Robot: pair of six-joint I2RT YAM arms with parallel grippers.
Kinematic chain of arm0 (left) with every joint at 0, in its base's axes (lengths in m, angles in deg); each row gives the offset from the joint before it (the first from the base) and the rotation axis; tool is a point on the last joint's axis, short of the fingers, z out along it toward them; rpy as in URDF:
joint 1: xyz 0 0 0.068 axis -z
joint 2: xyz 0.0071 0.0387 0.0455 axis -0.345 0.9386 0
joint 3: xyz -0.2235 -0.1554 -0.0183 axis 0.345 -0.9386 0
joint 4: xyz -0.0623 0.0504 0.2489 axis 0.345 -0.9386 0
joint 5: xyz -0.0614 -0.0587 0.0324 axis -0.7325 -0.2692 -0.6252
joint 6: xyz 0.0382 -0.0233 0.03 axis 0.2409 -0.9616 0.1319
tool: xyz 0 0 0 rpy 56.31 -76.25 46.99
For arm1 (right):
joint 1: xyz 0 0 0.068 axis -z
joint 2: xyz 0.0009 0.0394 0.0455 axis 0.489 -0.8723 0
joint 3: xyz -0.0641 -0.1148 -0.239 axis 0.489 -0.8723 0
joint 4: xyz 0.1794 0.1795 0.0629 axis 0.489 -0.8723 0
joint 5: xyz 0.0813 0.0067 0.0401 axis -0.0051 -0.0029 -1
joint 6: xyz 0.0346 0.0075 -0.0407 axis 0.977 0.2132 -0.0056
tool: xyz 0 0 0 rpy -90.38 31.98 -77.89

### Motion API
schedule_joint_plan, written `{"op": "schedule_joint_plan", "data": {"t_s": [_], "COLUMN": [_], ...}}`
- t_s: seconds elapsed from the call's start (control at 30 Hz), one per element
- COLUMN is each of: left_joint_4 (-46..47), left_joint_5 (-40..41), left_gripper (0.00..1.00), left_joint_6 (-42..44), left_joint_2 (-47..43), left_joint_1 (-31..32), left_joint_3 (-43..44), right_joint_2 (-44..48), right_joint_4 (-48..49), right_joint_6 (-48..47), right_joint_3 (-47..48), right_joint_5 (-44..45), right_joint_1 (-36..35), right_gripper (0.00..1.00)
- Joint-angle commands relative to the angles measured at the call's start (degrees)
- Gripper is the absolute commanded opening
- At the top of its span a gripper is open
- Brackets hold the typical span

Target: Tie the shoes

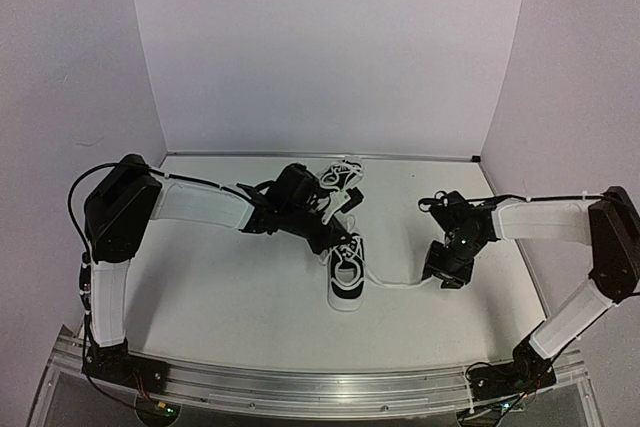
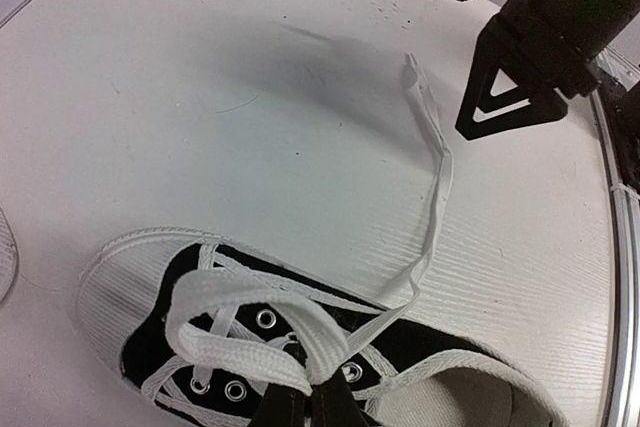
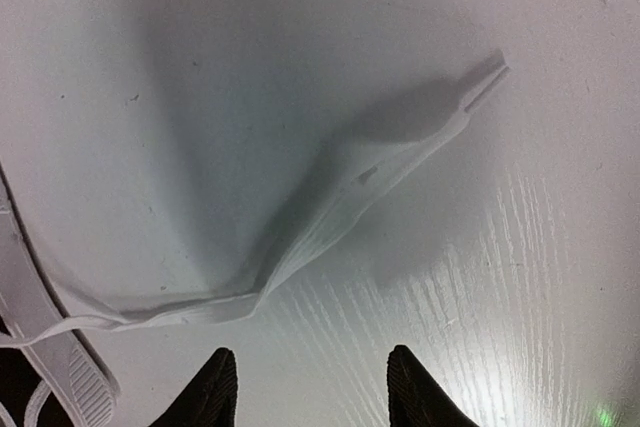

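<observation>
One black shoe with a white sole lies mid-table, its toe toward the near edge. The other shoe lies behind it. My left gripper hangs over the near shoe's tongue. In the left wrist view this shoe fills the bottom, and the left gripper is shut on a loop of white lace. A loose lace end trails right across the table to my right gripper. In the right wrist view the right gripper stands open just above the table, with the flat lace end lying ahead of its fingertips, untouched.
White walls close in the back and both sides of the table. A metal rail runs along the near edge. The near shoe's sole edge shows at the lower left of the right wrist view.
</observation>
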Motion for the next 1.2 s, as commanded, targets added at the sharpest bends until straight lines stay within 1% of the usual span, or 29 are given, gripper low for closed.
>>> {"op": "schedule_joint_plan", "data": {"t_s": [0.0,0.13,0.2,0.27,0.37,0.43,0.47,0.53,0.67,0.87,1.0,1.17], "left_joint_4": [2.7,2.7,2.7,3.0,3.7,4.0,4.3,5.0,6.6,7.9,10.3,11.3], "left_joint_5": [-1.1,-1.2,-1.6,-1.8,-2.2,-2.4,-2.5,-2.8,-3.5,-4.0,-3.5,-3.1], "left_gripper": [0.0,0.0,0.0,0.0,0.0,0.0,0.0,0.0,0.0,0.0,0.0,0.0], "left_joint_6": [0.8,1.4,1.8,2.2,2.4,2.7,2.9,3.3,5.0,9.6,11.8,13.3], "left_joint_2": [-3.5,-3.7,-3.7,-3.8,-4.0,-4.0,-4.2,-4.4,-4.7,-5.9,-7.0,-7.1], "left_joint_1": [0.2,0.2,0.2,0.2,0.2,0.2,0.2,0.2,0.2,0.2,0.3,0.6], "left_joint_3": [-0.2,-0.1,-0.2,-0.7,-1.5,-2.0,-2.3,-3.0,-4.4,-6.9,-9.3,-9.5], "right_joint_2": [-5.6,-9.7,-11.2,-12.9,-15.5,-16.5,-16.9,-17.2,-18.1,-21.0,-25.6,-32.9], "right_joint_4": [1.6,2.0,2.2,2.7,3.3,3.4,3.4,3.4,3.1,3.7,5.3,5.5], "right_joint_6": [0.0,-2.9,-4.1,-5.1,-6.2,-7.2,-7.7,-9.0,-12.8,-16.4,-17.6,-18.4], "right_joint_3": [4.7,6.4,7.0,7.9,10.1,12.1,13.7,17.2,28.6,43.6,51.3,59.9], "right_joint_5": [5.2,6.4,6.8,6.5,5.7,5.2,4.9,4.5,1.8,-9.3,-17.3,-25.4], "right_joint_1": [0.2,0.2,0.3,0.4,0.4,0.7,1.0,1.3,1.4,0.8,-2.0,-7.3], "right_gripper": [0.47,0.46,0.42,0.35,0.2,0.03,0.0,0.0,0.0,0.0,0.0,0.0]}}
